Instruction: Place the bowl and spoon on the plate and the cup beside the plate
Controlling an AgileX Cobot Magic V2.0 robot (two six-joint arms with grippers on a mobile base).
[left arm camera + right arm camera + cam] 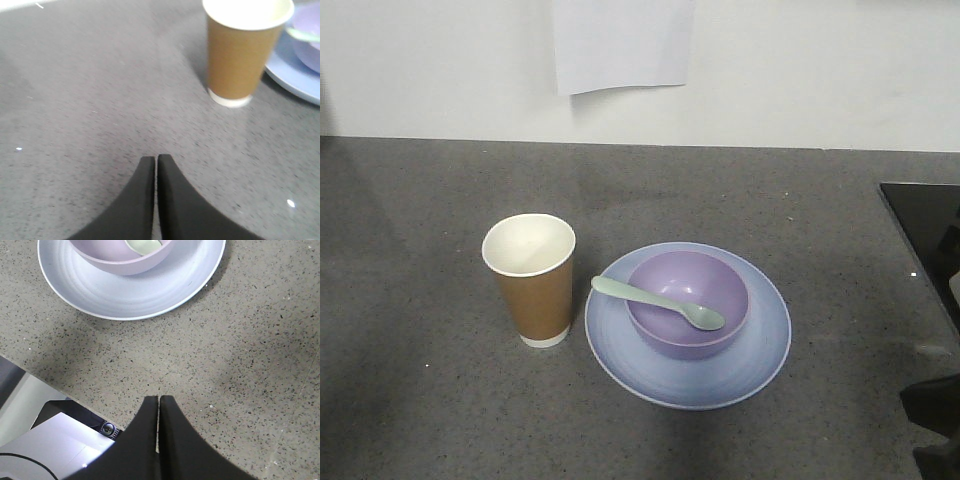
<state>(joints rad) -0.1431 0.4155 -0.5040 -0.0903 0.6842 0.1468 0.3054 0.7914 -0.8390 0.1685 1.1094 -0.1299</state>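
The purple bowl (687,302) sits on the pale blue plate (688,375) near the table's middle. A mint-green spoon (657,301) lies across the bowl, its head inside. The brown paper cup (531,279) stands upright just left of the plate, not touching it. In the left wrist view my left gripper (156,158) is shut and empty over bare table, with the cup (243,50) ahead to its right. My right gripper (158,398) is shut and empty near the table's edge, with the plate (131,296) and bowl (122,257) ahead of it.
The grey speckled table (420,400) stretches around the setting. A black panel (926,230) lies at the right edge. A dark part of the right arm (935,420) shows at the lower right. White paper (623,42) hangs on the wall behind.
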